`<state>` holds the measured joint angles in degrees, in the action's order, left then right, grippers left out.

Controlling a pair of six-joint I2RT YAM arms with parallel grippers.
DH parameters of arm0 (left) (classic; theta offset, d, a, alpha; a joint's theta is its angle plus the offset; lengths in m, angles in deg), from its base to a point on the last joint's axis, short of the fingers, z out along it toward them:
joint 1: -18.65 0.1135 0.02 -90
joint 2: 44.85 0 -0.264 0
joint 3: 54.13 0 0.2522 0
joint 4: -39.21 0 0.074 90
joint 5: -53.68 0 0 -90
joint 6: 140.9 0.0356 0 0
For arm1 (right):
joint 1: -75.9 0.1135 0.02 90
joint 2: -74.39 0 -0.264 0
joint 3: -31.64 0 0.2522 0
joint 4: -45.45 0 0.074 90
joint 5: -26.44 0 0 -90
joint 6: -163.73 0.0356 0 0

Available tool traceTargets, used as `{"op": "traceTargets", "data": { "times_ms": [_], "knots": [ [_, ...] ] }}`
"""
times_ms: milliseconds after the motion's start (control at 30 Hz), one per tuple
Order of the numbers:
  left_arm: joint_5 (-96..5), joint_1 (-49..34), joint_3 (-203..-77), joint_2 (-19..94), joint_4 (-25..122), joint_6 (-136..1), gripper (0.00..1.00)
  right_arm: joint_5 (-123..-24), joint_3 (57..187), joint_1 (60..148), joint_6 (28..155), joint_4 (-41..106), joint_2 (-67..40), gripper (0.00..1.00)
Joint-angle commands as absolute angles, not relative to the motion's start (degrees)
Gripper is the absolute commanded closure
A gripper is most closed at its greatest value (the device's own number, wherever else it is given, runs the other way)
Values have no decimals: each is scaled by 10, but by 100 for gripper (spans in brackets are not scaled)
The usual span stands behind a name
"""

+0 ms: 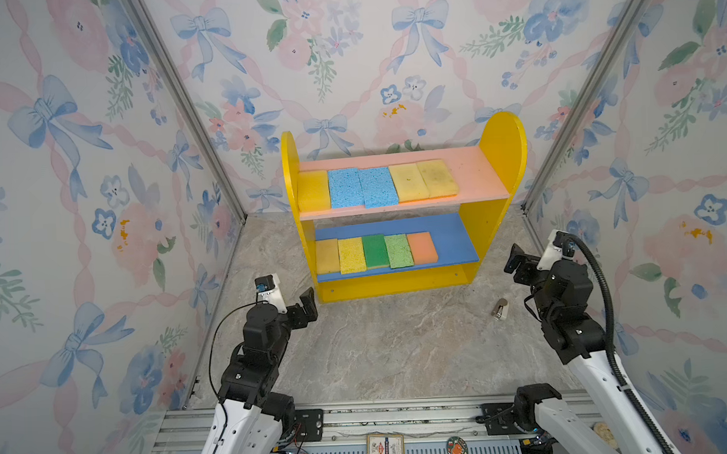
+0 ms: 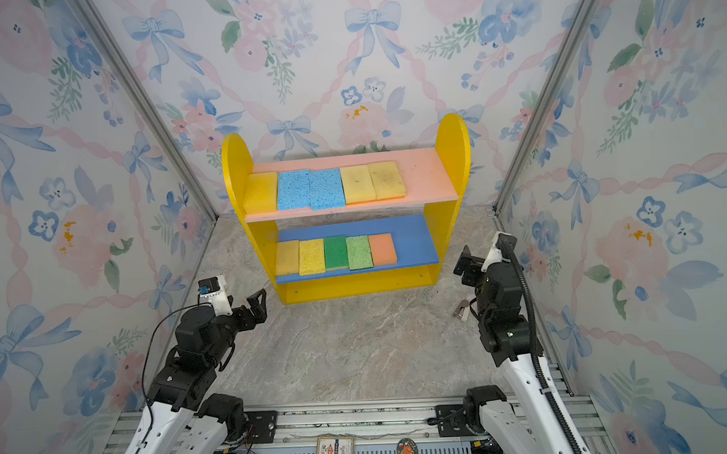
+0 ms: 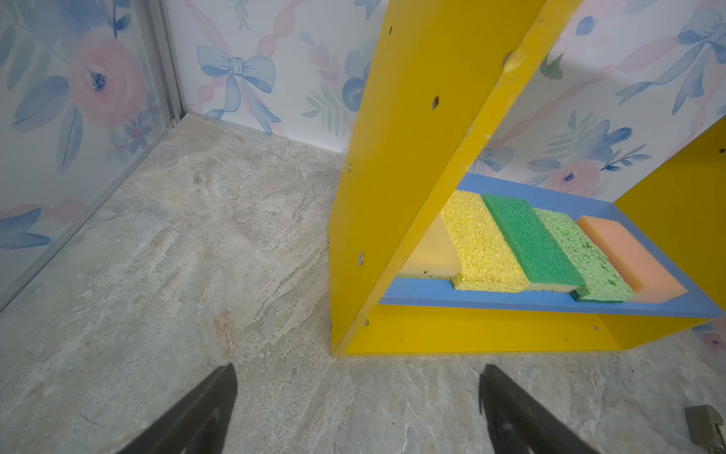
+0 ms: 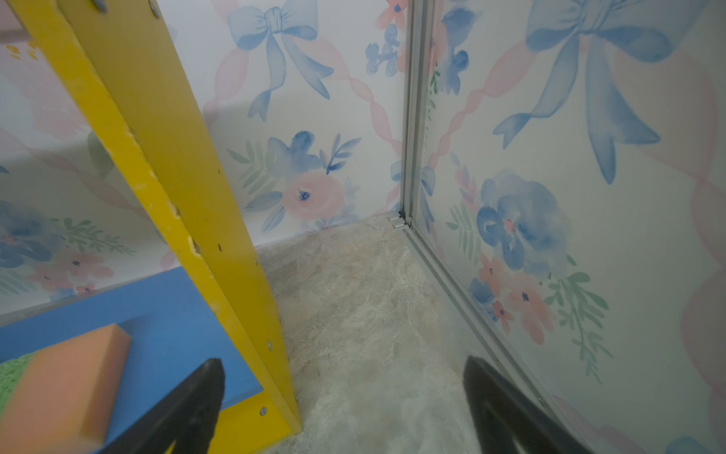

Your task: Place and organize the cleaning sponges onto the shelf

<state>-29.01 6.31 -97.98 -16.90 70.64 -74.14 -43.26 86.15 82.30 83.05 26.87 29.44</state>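
Grey marbled stone-look tabletop (image 1: 378,352) carries no loose sponge in both top views; placement is judged complete.

Small two-tier wooden shelf (image 1: 502,148) with yellow round-topped side panels stands at the back, its open face toward the arms, so both tiers can be reached from the front.

Pink upper board (image 1: 480,170) bears five flat rectangular foam cleaning sponges in one row. They run yellow sponge (image 1: 312,191) against the left panel, then two light blue sponges (image 1: 360,187), then two pale yellow sponges (image 1: 422,181). Neighbours touch or slightly overlap, grouped by colour, and bare board is left at the right end.

Blue lower board (image 1: 451,233) bears five more, packed from the left: pale orange-yellow sponge (image 1: 327,256), bright yellow sponge (image 1: 351,255), dark green sponge (image 1: 375,251), light green sponge (image 1: 399,251) and orange sponge (image 1: 422,248). The front edges reach the board's lip.

Left gripper (image 3: 358,371) hovers well above the table in front of the shelf's left panel, fingers spread wide, nothing between them. Right gripper (image 4: 341,363) moves beside the right panel, likewise spread and empty. Both are judged clear so the rows are not disturbed.

Small tan object (image 1: 500,308) lies on the table near the right arm, apart from the shelf. It is no sponge, and its identity cannot be told.
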Motion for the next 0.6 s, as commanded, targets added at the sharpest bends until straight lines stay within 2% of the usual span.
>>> {"op": "traceTargets", "data": {
  "times_ms": [0,233,467,567],
  "knots": [
    [-272,65,-968,-170,689,-753,2,-420,835,812,806,320,261,3],
    [-230,65,-955,-161,683,-774,2,-426,809,799,802,418,129,3],
    [-97,65,-936,-136,670,-813,2,-430,785,796,795,535,-3,3],
    [-88,66,-936,-119,657,-782,2,-433,780,798,784,572,-34,3]
  ]
}}
